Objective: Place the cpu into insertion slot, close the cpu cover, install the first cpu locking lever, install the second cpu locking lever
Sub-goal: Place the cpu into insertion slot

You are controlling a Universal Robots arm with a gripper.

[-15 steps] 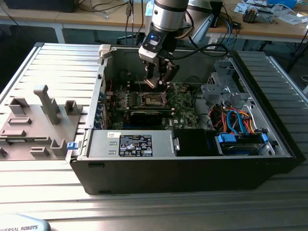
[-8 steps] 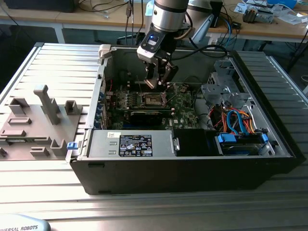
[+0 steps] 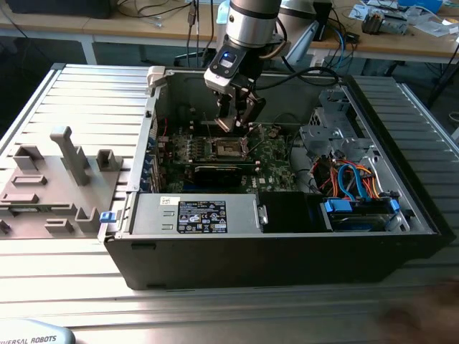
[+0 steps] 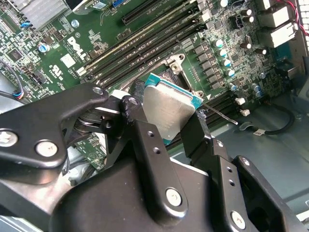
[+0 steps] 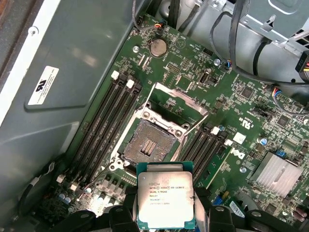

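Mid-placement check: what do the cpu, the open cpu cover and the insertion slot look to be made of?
The cpu: dull silver-grey metal top, softly reflective; green rim looks like circuit-board laminate. The cpu cover: thin bright metal, probably stamped steel, with shiny edges. The insertion slot: matte dark body, likely plastic, with a fine contact grid.

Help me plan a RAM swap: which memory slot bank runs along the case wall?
The bank on the insertion slot's far side from the finned heatsink; the other bank lies toward that heatsink.
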